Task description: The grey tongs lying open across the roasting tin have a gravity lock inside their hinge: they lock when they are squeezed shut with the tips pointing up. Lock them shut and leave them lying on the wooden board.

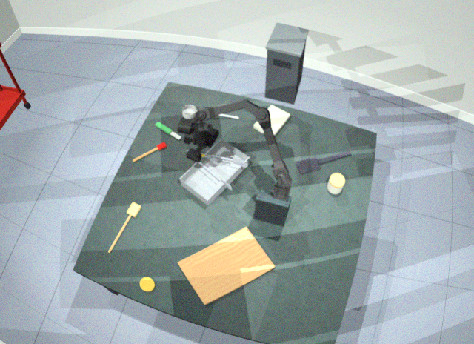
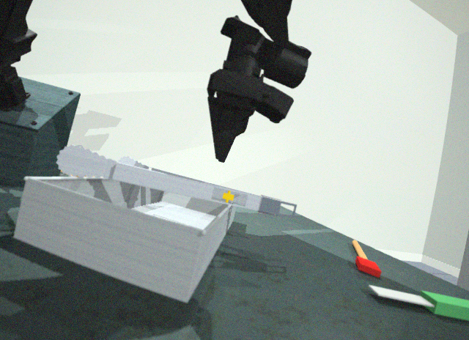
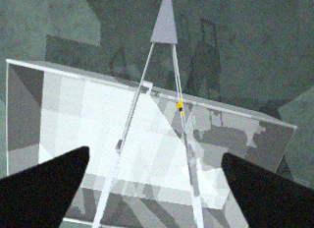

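Observation:
The grey tongs (image 1: 229, 186) (image 2: 170, 182) (image 3: 164, 27) lie open across the roasting tin (image 2: 113, 242) (image 3: 22, 110), arms spread in a V. Their hinge end juts past one rim and their scalloped tips reach past the opposite side. One arm has a yellow mark (image 2: 228, 196) (image 3: 180, 106). My gripper (image 3: 157, 156) is open and empty, pointing down above the tongs; in the wrist view both arms run between its fingers. In the exterior view the fingers overlap and hang above the arms without touching. The wooden board (image 1: 226, 264) lies apart from the tin with nothing on it.
A red-headed brush (image 1: 149, 151) (image 2: 367, 266) and a green-handled tool (image 1: 164, 127) lie beyond the hinge end. A white block (image 1: 277, 120), dark spatula (image 1: 308, 165), yellow-lidded jar (image 1: 335, 183), pale spatula (image 1: 133, 210) and yellow disc (image 1: 147, 284) lie around the table.

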Robot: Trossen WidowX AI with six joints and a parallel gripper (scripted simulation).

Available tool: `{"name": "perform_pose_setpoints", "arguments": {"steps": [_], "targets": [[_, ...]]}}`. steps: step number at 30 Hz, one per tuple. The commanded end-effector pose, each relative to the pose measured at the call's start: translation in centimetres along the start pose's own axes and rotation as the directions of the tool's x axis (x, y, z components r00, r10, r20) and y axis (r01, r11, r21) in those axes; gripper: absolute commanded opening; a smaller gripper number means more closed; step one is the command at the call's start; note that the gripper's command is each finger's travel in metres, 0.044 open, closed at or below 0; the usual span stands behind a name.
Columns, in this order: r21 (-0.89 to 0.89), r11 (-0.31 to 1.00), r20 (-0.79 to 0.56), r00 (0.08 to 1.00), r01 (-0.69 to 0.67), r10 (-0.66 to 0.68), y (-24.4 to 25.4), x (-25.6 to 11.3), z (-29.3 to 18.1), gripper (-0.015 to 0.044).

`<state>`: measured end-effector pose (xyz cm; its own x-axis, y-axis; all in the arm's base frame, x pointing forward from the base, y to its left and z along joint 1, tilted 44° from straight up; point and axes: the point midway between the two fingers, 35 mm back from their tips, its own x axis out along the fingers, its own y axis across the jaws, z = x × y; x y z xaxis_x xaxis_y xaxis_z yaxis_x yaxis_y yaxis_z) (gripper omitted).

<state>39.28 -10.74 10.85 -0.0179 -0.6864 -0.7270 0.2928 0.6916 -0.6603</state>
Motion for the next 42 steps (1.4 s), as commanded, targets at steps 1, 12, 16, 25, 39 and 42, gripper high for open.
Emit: {"name": "perform_pose_setpoints", "arguments": {"steps": [1,12,16,25,39,42], "targets": [[-0.007,1.0,-0.005,1.0,0.005,-0.005,0.1,0.8,-0.1,0.044],[-0.006,1.0,-0.005,1.0,0.004,-0.004,0.1,2.6,0.0,0.044],[-0.006,1.0,-0.004,1.0,0.005,-0.005,0.1,3.3,0.0,0.044],[-0.006,1.0,-0.004,1.0,0.005,-0.005,0.1,4.7,0.0,0.044],[-0.006,1.0,-0.004,1.0,0.007,-0.007,-0.1,7.0,-0.1,0.044],[-0.006,1.0,-0.004,1.0,0.008,-0.008,-0.1,7.5,-0.1,0.044]]}}
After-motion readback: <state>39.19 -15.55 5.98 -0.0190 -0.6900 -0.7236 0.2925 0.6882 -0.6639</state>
